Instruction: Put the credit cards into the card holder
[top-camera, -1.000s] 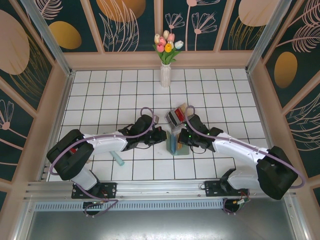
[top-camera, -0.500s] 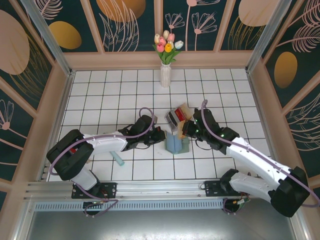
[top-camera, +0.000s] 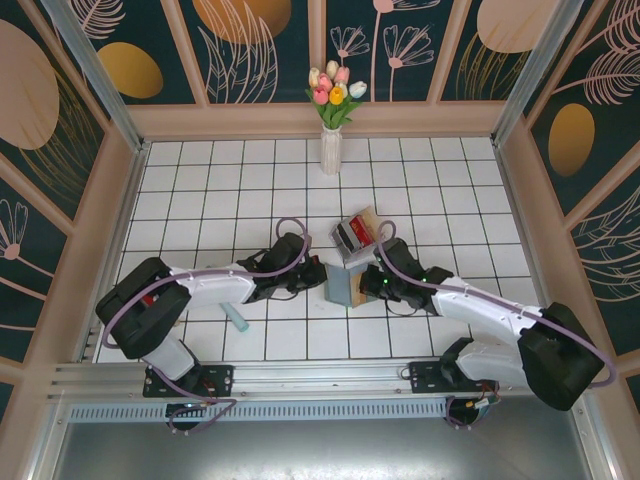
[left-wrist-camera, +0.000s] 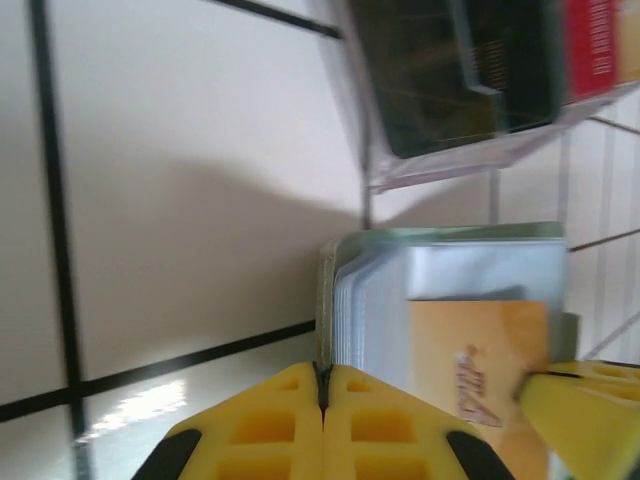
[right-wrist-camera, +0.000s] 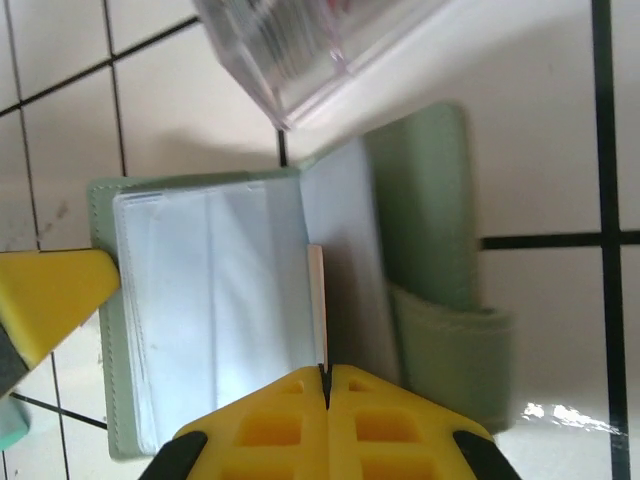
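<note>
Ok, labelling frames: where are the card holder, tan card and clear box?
card holder (right-wrist-camera: 200, 320): right wrist view, pale inner panel.
tan card (left-wrist-camera: 480, 350): left wrist view, printed face.
clear box (right-wrist-camera: 290, 50): right wrist view, side wall.

Headcount on the tiled desk (top-camera: 200, 180): mostly ones, a single pair.
Two end effectors meet at centre frame in the top view: the left end effector (top-camera: 316, 274) and the right end effector (top-camera: 366, 284). One card holder (top-camera: 340, 288) sits between them. One tan card (left-wrist-camera: 480, 360) shows against its pale inside, at the lower right of the left wrist view. One clear box (top-camera: 352, 235) lies just above centre, with one red card (left-wrist-camera: 590, 50) visible inside; the rest of its stack is too blurred to count. One teal stick (top-camera: 238, 318) lies at lower left. One white vase (top-camera: 331, 150) stands at top centre, holding one bunch of tulips (top-camera: 335, 88), roughly six blooms.
</note>
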